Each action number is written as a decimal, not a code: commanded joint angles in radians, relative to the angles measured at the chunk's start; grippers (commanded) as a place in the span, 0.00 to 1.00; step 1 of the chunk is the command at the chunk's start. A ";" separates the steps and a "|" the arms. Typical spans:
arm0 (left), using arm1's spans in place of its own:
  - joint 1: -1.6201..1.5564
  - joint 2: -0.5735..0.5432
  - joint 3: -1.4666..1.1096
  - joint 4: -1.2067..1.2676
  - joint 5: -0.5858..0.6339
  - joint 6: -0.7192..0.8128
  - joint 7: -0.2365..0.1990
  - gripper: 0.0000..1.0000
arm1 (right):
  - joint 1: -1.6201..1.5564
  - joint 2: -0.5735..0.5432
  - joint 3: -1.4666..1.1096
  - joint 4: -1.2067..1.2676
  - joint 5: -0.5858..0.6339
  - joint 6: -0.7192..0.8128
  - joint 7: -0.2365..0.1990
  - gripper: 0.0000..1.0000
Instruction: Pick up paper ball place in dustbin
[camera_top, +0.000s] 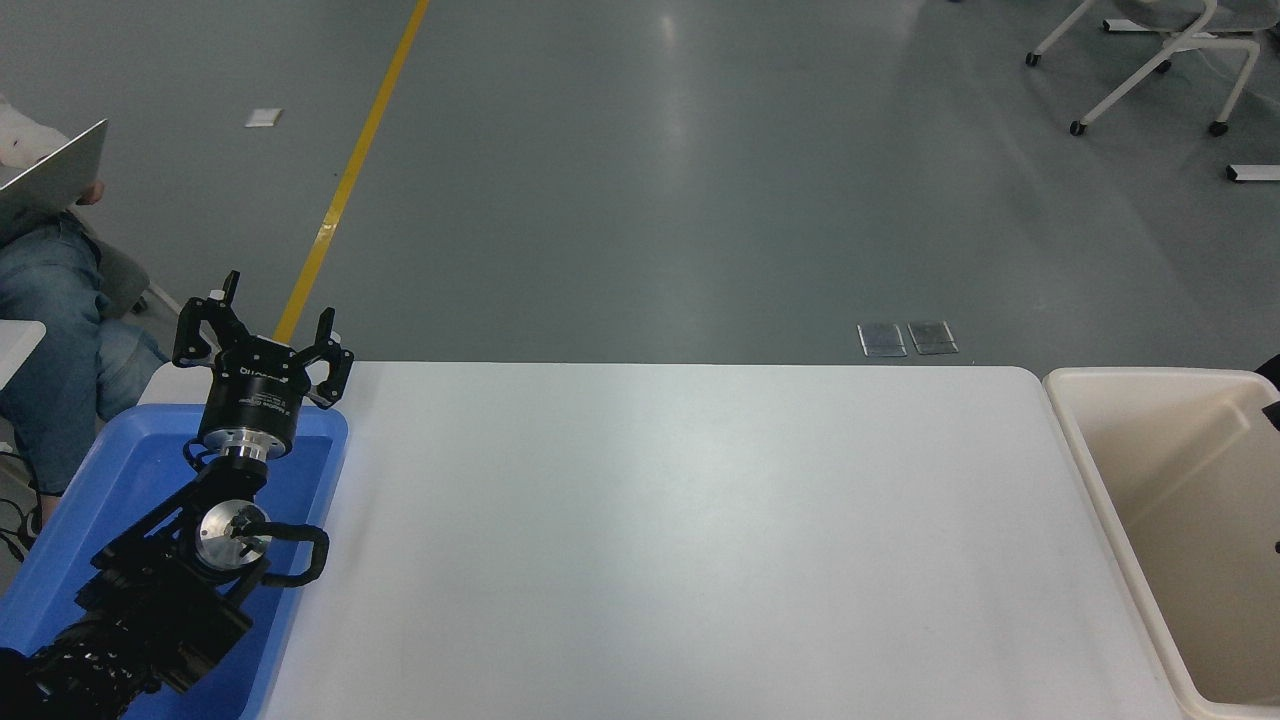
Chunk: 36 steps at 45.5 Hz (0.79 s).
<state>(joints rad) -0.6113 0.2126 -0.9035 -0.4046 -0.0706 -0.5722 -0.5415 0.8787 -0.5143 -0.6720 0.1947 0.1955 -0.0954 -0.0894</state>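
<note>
The cream-beige dustbin (1105, 490) stands off the table's right end, and its right part is cut off by the picture's edge. The paper ball is not in view, and the part of the bin's inside that shows holds nothing. Of my right arm only small black slivers (1272, 412) show at the right edge, over the bin. I cannot tell how its gripper stands. My left gripper (272, 312) is open and empty. It is parked level over the far end of the blue tray at the lower left.
A shallow blue tray (60, 560) lies at the table's left end under my left arm. A person in jeans (50, 300) sits off the far left corner with a laptop. White chair legs (1150, 60) stand on the floor at the far right.
</note>
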 joint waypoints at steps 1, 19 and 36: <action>-0.001 0.001 0.000 0.000 0.000 0.000 0.000 0.99 | 0.152 0.007 -0.006 0.066 -0.010 0.008 0.000 1.00; -0.001 0.001 0.000 0.000 0.000 0.000 0.000 0.99 | 0.442 0.132 -0.044 0.247 -0.246 0.192 -0.001 1.00; 0.001 0.001 0.000 0.001 0.000 0.000 0.000 0.99 | 0.651 0.198 -0.184 0.526 -0.252 0.441 -0.003 1.00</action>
<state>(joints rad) -0.6119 0.2132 -0.9036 -0.4047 -0.0704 -0.5722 -0.5415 1.4010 -0.3523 -0.7768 0.5437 -0.0378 0.2100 -0.0913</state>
